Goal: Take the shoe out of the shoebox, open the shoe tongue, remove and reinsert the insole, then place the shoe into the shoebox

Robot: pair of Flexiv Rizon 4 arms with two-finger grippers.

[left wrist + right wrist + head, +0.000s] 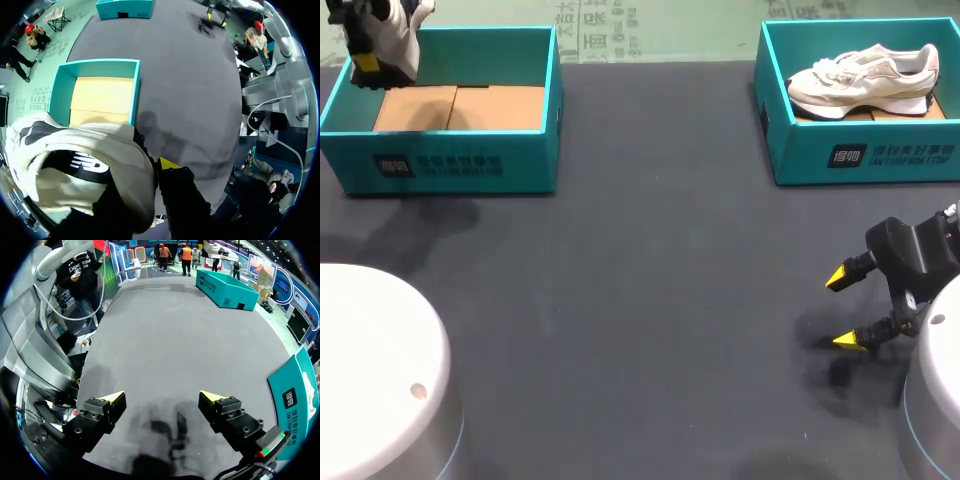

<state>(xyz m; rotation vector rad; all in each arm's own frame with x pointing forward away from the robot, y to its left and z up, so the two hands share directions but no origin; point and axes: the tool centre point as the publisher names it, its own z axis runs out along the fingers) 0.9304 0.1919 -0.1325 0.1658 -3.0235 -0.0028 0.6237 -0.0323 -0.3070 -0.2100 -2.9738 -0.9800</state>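
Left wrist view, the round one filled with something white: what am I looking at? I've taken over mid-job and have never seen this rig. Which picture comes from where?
You are driving two robot arms at a dark table. The head view looks down from above and behind them. Each round picture comes from a camera on one arm's wrist, looking out along its two yellow-tipped fingers. The white mass is a white shoe, gripped by the left hand and held up over the far left corner of the left shoebox, which shows only its cardboard floor. The right hand is open and empty, above bare table. The right shoebox holds a second shoe.
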